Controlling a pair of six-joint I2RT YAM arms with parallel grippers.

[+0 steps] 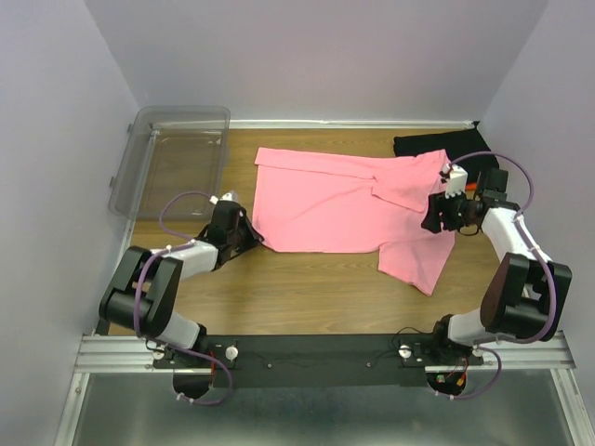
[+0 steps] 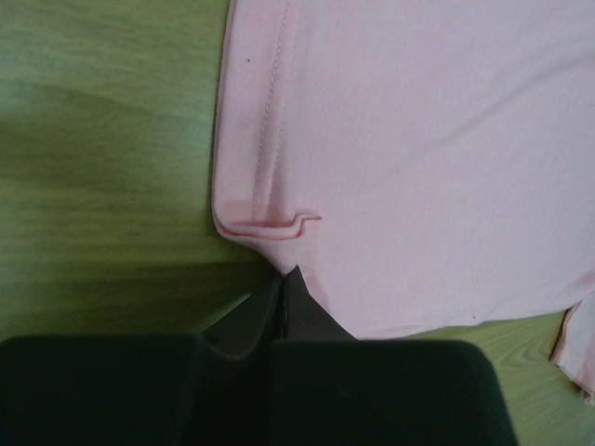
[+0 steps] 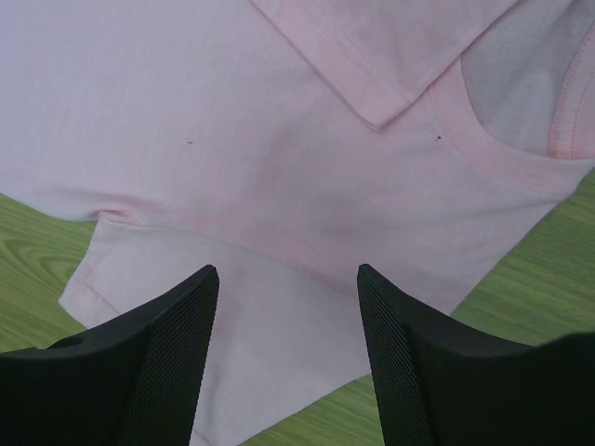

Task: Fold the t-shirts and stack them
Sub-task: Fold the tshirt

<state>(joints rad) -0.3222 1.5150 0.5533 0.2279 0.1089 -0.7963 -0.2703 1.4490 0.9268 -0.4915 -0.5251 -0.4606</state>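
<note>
The pink t-shirt (image 1: 335, 209) lies spread across the middle of the wooden table, one sleeve folded in over its chest. My left gripper (image 1: 253, 237) is at the shirt's near left hem corner; in the left wrist view the gripper (image 2: 284, 279) is shut, pinching a small peak of the pink cloth (image 2: 418, 167). My right gripper (image 1: 435, 218) hovers over the shirt's right shoulder. In the right wrist view it (image 3: 288, 279) stands open over the pink cloth (image 3: 232, 139) near the sleeve and neckline, holding nothing. A folded black t-shirt (image 1: 437, 144) lies at the back right.
A clear plastic bin (image 1: 177, 153) stands at the back left corner. Lilac walls close in the table on three sides. Bare wood (image 1: 307, 288) runs between the shirt and the arm bases.
</note>
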